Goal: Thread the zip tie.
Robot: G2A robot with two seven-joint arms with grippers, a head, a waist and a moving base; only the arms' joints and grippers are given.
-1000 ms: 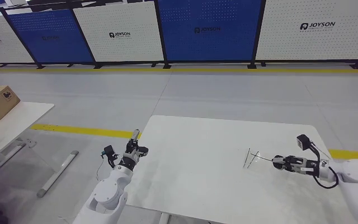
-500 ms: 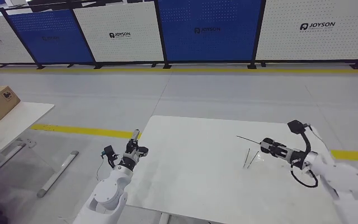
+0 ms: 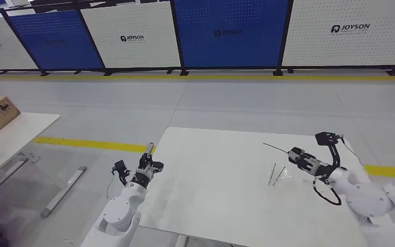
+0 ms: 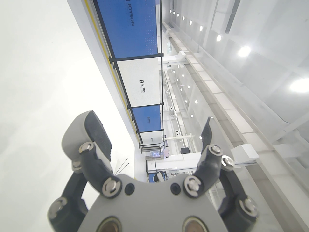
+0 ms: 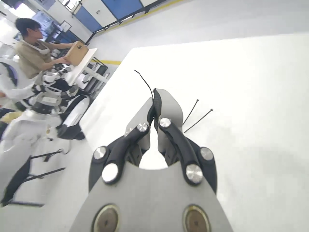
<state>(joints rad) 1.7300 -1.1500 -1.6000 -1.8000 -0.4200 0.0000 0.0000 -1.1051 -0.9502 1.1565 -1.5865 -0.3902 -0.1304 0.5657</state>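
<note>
The left gripper (image 3: 151, 158) sits at the left edge of the white table (image 3: 210, 185), its jaws spread wide. Toward the table's right side, two loose zip ties (image 3: 276, 175) lie side by side on the surface. Just beside them, the right gripper (image 3: 291, 152) is pinched closed on a black zip tie (image 3: 274, 147), whose free end points left.

My right pincer (image 5: 154, 98) has matt grey metal fingers (image 5: 170, 106) with black ribbed pads (image 5: 157, 104); the thin black zip tie (image 5: 144, 79) looks like smooth plastic, the white worktop (image 5: 241, 73) matt.
</note>
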